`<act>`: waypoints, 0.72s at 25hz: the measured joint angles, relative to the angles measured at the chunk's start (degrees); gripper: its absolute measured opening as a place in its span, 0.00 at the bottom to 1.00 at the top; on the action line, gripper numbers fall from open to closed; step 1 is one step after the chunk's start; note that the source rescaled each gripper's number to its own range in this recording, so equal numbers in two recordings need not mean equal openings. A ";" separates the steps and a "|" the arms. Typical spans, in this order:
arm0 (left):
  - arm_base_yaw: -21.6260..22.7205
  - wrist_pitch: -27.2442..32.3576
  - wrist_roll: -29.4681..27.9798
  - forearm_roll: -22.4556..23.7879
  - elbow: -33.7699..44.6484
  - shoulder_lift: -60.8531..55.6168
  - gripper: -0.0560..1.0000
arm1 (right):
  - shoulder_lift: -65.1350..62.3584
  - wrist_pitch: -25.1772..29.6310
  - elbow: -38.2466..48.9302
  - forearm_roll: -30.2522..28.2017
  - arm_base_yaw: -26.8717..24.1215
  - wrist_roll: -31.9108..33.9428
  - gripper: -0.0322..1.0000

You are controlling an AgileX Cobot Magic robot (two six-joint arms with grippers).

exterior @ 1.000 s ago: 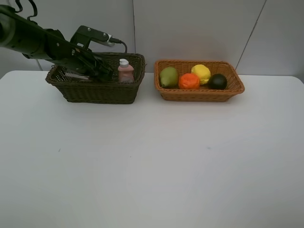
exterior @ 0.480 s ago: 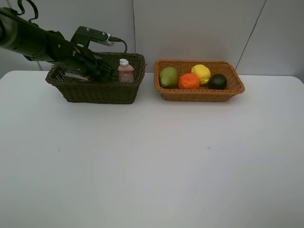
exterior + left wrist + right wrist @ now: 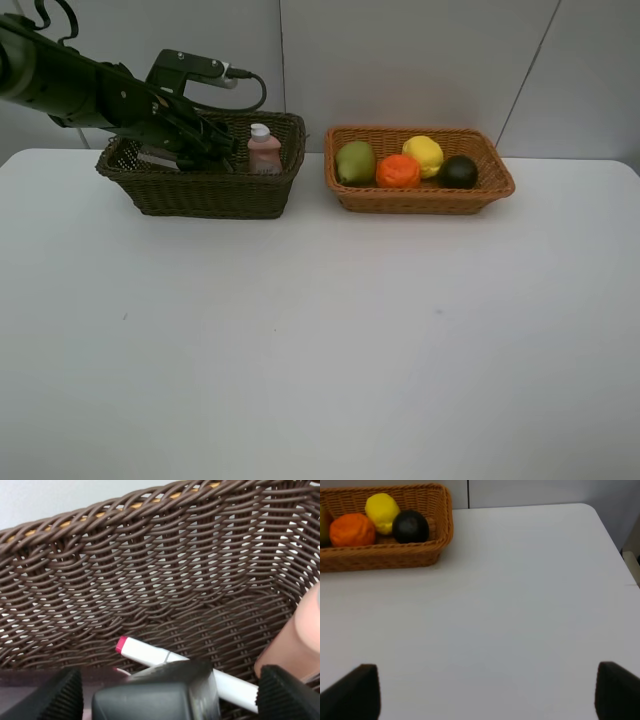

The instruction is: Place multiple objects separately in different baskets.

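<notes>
My left gripper (image 3: 207, 150) reaches into the dark brown basket (image 3: 205, 195) at the back left. In the left wrist view the gripper (image 3: 170, 695) is open, and the dark green pump bottle (image 3: 157, 697) lies between its fingers with a gap on each side. A white marker (image 3: 150, 653) with a pink end lies on the basket floor behind the pump bottle. The small pink bottle (image 3: 264, 150) stands beside them. The light basket (image 3: 420, 198) holds the pear (image 3: 355, 162), orange (image 3: 398, 171), lemon (image 3: 423, 154) and dark green fruit (image 3: 458, 171). My right gripper (image 3: 482, 692) is open over bare table.
The white table (image 3: 320, 330) stretches wide in front of both baskets. Its right edge and far corner (image 3: 592, 507) show in the right wrist view. A grey wall stands right behind the baskets.
The left gripper has opened wider over the dark basket. Fruits, pink bottle and both baskets have not moved.
</notes>
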 joint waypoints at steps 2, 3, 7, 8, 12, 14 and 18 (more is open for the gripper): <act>0.00 0.42 -0.05 0.00 0.00 0.00 0.93 | 0.00 0.00 0.00 0.00 0.00 0.00 0.88; 0.00 0.73 -0.05 0.00 0.00 -0.07 0.93 | 0.00 0.00 0.00 0.00 0.00 0.00 0.88; 0.00 3.19 -0.05 0.00 0.00 -1.60 0.93 | 0.00 0.00 0.00 0.00 0.00 0.00 0.88; 0.00 3.94 -0.05 0.00 0.00 -2.51 0.93 | 0.00 0.00 0.00 0.00 0.00 0.00 0.88; 0.00 9.11 -0.05 0.91 0.00 -8.04 0.93 | 0.00 0.00 0.00 0.00 0.00 0.00 0.88; 0.00 12.37 -0.06 1.79 0.00 -11.55 0.93 | 0.00 0.00 0.00 0.00 0.00 0.00 0.88; 0.00 19.80 -0.06 4.25 0.00 -19.43 0.93 | 0.00 0.00 0.00 0.00 0.00 0.00 0.88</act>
